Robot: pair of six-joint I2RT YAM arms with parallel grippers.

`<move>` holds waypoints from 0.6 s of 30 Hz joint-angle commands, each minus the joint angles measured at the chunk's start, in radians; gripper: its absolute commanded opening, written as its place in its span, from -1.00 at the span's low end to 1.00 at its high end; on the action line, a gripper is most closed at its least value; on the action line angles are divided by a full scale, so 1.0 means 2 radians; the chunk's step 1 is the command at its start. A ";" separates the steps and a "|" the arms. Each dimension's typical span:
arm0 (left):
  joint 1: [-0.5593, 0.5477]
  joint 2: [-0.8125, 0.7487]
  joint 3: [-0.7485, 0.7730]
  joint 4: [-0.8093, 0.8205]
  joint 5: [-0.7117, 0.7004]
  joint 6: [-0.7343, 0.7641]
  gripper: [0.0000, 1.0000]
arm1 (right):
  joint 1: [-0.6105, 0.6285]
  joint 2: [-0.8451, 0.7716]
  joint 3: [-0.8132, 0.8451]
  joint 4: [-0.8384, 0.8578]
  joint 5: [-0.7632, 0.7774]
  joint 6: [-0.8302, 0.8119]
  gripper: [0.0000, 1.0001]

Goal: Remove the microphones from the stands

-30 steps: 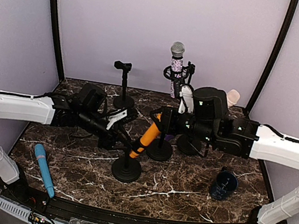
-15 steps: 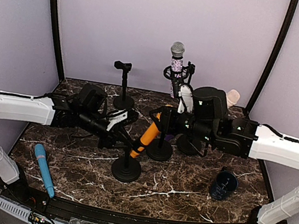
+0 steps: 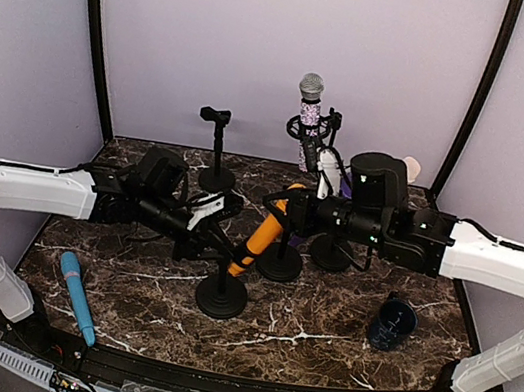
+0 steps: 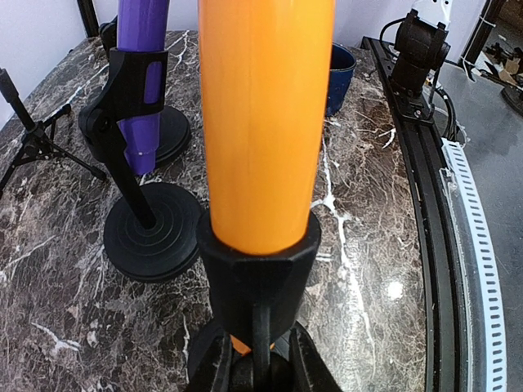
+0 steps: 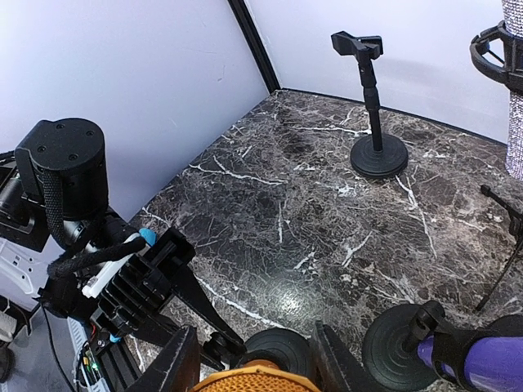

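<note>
An orange microphone (image 3: 262, 237) leans in the clip of a black desk stand (image 3: 221, 297) at the table's centre. My left gripper (image 3: 220, 248) is shut on the stand's thin stem just under the clip. In the left wrist view the orange body (image 4: 265, 122) rises from the black clip (image 4: 261, 278), with my left gripper (image 4: 260, 367) pinching the stem below it. My right gripper (image 3: 293, 207) is closed on the microphone's upper end. In the right wrist view its jaws sit on either side of the orange mesh head (image 5: 253, 380).
A purple microphone (image 4: 143, 82) sits in a second stand (image 3: 280, 262) just behind. A sparkly microphone (image 3: 307, 123) stands in a shock mount at the back, beside an empty clip stand (image 3: 216, 147). A blue microphone (image 3: 77, 295) lies front left. A dark blue cup (image 3: 392, 324) stands front right.
My right gripper has turned slightly in place, and the orange microphone's top has hardly moved. The left arm has held still.
</note>
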 commanded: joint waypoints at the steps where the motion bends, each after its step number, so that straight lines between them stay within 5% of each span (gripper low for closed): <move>1: 0.004 -0.001 -0.009 -0.020 -0.018 0.000 -1.00 | -0.008 -0.019 0.005 0.052 -0.038 0.000 -0.27; 18: 0.004 0.013 -0.005 -0.027 -0.037 0.005 -1.00 | -0.008 0.005 0.048 -0.016 0.086 0.044 -0.29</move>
